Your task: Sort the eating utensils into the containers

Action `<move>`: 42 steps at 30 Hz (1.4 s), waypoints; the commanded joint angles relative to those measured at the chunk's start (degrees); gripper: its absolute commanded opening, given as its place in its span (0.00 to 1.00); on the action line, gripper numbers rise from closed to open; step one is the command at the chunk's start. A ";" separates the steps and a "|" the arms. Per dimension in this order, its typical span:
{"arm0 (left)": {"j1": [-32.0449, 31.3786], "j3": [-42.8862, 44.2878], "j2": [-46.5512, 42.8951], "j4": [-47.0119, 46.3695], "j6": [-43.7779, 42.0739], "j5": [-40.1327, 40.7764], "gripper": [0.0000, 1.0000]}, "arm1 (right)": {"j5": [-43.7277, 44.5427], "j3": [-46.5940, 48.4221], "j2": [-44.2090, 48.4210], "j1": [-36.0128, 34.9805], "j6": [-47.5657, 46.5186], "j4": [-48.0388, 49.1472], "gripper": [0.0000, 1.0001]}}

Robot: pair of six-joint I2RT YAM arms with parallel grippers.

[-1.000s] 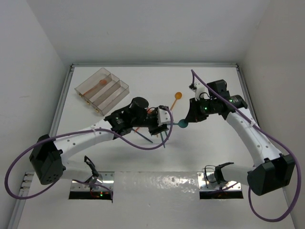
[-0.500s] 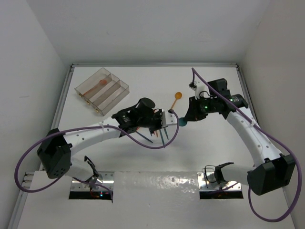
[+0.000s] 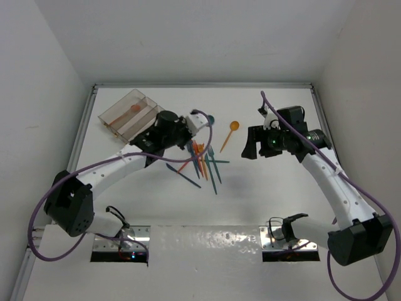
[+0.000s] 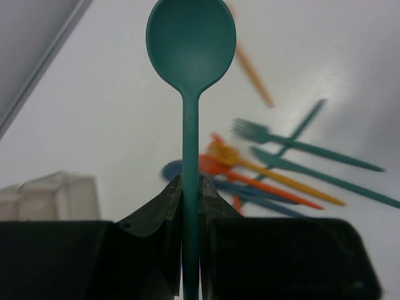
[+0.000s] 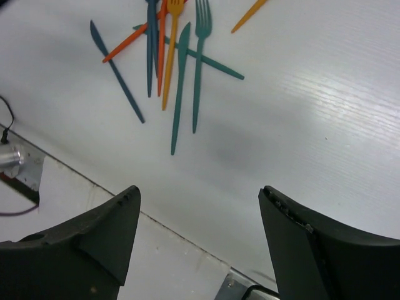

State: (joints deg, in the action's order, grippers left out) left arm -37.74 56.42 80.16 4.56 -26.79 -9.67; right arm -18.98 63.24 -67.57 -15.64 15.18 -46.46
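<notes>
Teal spoon (image 4: 190, 44) stands pinched by its handle in the left gripper (image 4: 190, 187), near the divided tray (image 3: 119, 113). The right gripper (image 5: 199, 200) gapes, holding nothing. One orange spoon (image 3: 135, 108) lies in the tray. Most work remains: forks and knives (image 3: 202, 160) lie heaped on the table (image 3: 282, 200), with a second orange spoon (image 3: 233, 127) apart from them.

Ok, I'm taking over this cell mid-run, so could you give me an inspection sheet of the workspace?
Surface: white table, no marks seen.
Job's things: tray far left, an orange spoon inside; pile of forks and knives mid-table; loose orange spoon beside it.
Clutter: nothing seen.
Grippers: left tool shut on teal spoon, near the tray; right tool open, empty.
Cables: purple cables loop along both arms.
Surroundings: white walls on three sides.
</notes>
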 commanded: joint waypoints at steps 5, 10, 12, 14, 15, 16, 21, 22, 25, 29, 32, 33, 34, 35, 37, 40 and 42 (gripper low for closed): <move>15.13 0.70 -2.30 -5.96 -2.21 12.57 0.00 | 5.28 -5.84 6.48 -0.18 7.67 4.44 0.76; 25.68 5.97 1.92 -5.78 -6.87 14.77 0.00 | 0.97 -8.05 6.66 -0.27 8.55 5.85 0.76; 29.36 6.94 3.59 -7.27 -9.93 14.77 0.00 | 1.05 -8.48 6.75 -0.27 8.29 6.55 0.76; 31.66 7.73 6.39 -7.81 -11.53 14.25 0.00 | 1.58 -8.49 6.58 -0.27 8.29 6.73 0.76; 34.02 8.87 7.46 -7.98 -12.58 12.94 0.00 | 1.32 -8.23 6.49 -0.27 8.03 6.64 0.76; 35.00 9.31 8.42 -8.42 -12.76 12.14 0.00 | 1.06 -7.96 6.14 -0.36 7.24 6.56 0.76; 40.19 11.95 15.89 -10.36 -16.36 7.56 0.00 | 0.35 -8.40 5.17 -0.36 6.79 7.17 0.76; 40.63 12.39 17.04 -10.44 -16.80 7.48 0.00 | 0.09 -8.75 5.08 -0.36 6.79 7.52 0.76; 42.57 14.33 22.04 -11.49 -17.51 5.63 0.00 | -0.62 -9.54 4.47 -0.27 6.44 8.05 0.76; 44.06 15.64 25.22 -13.52 -18.56 4.49 0.00 | -0.79 -8.67 2.89 -0.36 4.34 5.68 0.76; 44.94 16.43 27.06 -15.10 -19.79 3.00 0.00 | -0.27 -8.57 1.92 -0.36 3.54 4.36 0.76; 45.12 16.61 27.50 -15.80 -19.97 2.91 0.00 | -0.18 -8.66 1.66 -0.36 3.54 4.36 0.76; 45.21 16.79 28.64 -15.98 -20.32 2.82 0.00 | -0.53 -8.66 1.39 -0.27 3.63 4.27 0.76; 45.38 17.31 29.17 -16.42 -20.93 2.73 0.00 | -0.88 -8.66 0.87 -0.27 3.72 4.10 0.76; 45.73 18.45 30.84 -16.95 -21.64 2.82 0.00 | -1.84 -8.66 0.34 -0.27 3.89 4.09 0.76; 45.73 19.42 32.95 -17.47 -22.61 3.51 0.00 | -2.46 -8.49 -0.37 -0.27 3.89 3.83 0.76; 45.73 20.56 34.44 -18.27 -22.70 4.22 0.00 | -2.55 -8.49 -0.54 -0.27 3.89 3.92 0.76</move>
State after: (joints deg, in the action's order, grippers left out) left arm 7.22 74.43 113.25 -9.78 -47.88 -4.91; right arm -20.05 53.98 -68.05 -15.64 19.66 -42.63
